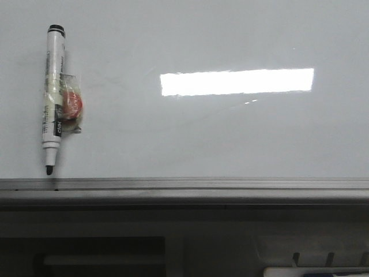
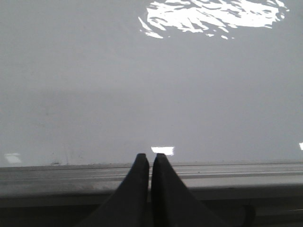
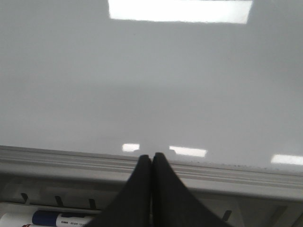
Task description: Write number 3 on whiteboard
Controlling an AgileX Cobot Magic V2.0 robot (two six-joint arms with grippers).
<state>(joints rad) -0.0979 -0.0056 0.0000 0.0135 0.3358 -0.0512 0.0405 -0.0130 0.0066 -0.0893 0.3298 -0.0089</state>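
One marker pen (image 1: 53,98) lying on whiteboard (image 1: 230,138), far left, uncapped tip toward grey rail (image 1: 184,186), tape-and-red wad (image 1: 71,107) stuck mid-barrel; no number 3 drawn yet. Pen likely light, stiff, smooth plastic, may roll; grip barrel above wad. Board glossy, slick, wide bare room right of pen; raised rail bounds near edge. Left gripper (image 2: 150,158) and right gripper (image 3: 152,157) both closed tight, empty, tips over rail. Second marker (image 3: 42,219) in tray below right gripper
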